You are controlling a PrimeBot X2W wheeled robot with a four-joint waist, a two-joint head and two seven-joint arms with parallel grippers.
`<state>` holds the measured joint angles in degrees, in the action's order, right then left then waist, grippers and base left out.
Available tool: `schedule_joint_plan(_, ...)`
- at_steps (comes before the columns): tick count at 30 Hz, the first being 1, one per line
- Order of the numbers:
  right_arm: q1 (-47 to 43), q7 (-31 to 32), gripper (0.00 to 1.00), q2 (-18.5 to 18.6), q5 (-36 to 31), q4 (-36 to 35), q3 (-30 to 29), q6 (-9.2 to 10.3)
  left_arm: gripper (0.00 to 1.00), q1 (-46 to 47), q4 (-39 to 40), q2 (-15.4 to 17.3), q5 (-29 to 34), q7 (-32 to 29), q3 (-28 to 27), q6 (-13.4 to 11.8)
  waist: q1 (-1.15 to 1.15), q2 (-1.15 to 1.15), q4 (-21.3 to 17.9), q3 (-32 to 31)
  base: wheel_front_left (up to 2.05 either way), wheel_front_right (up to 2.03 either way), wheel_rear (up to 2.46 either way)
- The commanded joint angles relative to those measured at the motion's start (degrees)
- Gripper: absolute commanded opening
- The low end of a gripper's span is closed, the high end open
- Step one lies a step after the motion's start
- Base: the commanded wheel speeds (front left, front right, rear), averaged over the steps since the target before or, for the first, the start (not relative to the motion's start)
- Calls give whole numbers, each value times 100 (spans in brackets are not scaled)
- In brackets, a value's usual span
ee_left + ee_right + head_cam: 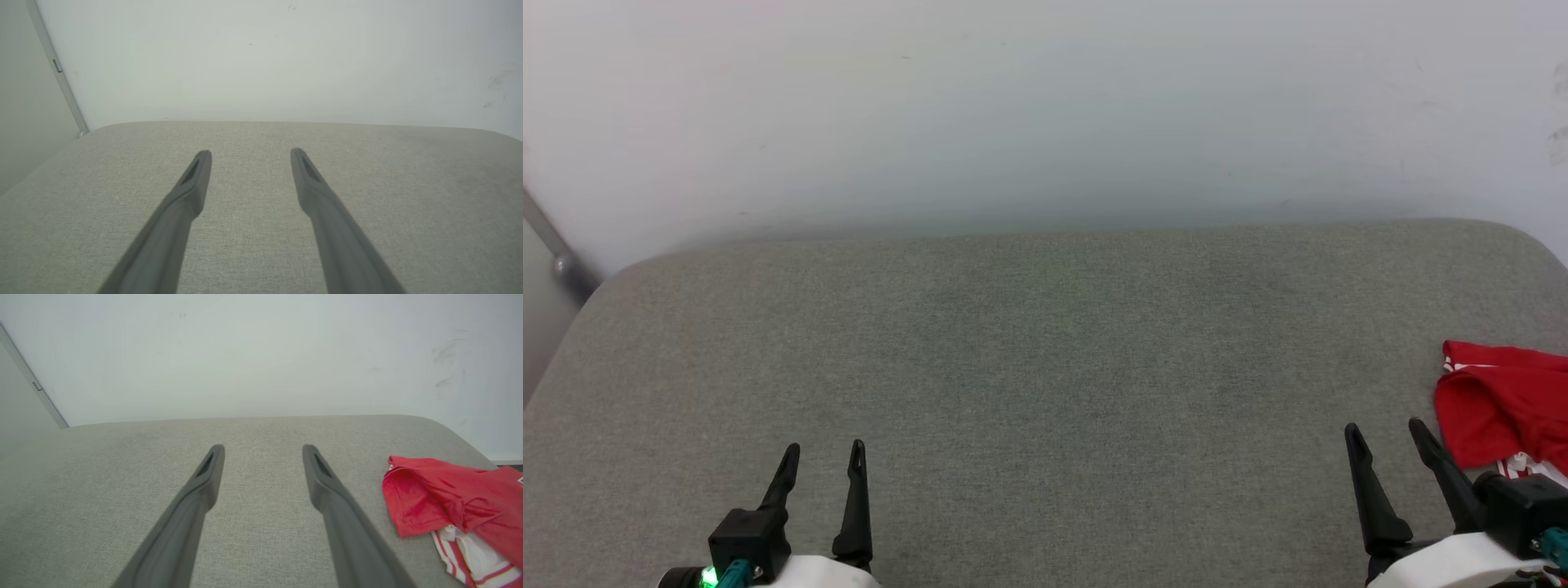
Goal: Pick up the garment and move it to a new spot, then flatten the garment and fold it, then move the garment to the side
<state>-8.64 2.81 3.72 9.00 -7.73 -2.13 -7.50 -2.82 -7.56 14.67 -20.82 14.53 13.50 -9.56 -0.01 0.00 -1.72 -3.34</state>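
Spread fingers of left gripper (pixel 826 446), right gripper (pixel 1383 425), garment (pixel 1503 408) cut off at edge

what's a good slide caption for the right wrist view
Open right gripper hovers over the grey cushion, crumpled red garment lying to its right.

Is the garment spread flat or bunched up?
Bunched up: the garment lies in wrinkled red folds over a striped white panel, partly cut off by the picture's edge.
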Motion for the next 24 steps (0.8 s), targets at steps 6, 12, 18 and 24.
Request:
schedule_joint_plan(6, -28, 38, 100, -47, -34, -62, 13, 2, 100, 59, -67, 12, -43, -9, 33, 48, 1, 0, -3, 11, 0, 0, 0)
schedule_joint_plan(12, 3, 59, 100, -52, -97, -55, 42, 2, 100, 94, -76, -2, -54, -12, 62, 30, 1, 0, -11, 27, 0, 0, 0)
schedule_joint_plan(18, -4, 44, 0, -35, 144, 60, 62, 0, 0, 47, -121, -67, -274, -78, 24, 95, 1, 0, -3, 39, 0, 0, 0)
schedule_joint_plan(24, 135, 66, 0, -12, 902, 241, 34, 0, 0, 127, -167, -154, -878, -250, -144, 228, 1, 0, 6, 55, 0, 0, 0)
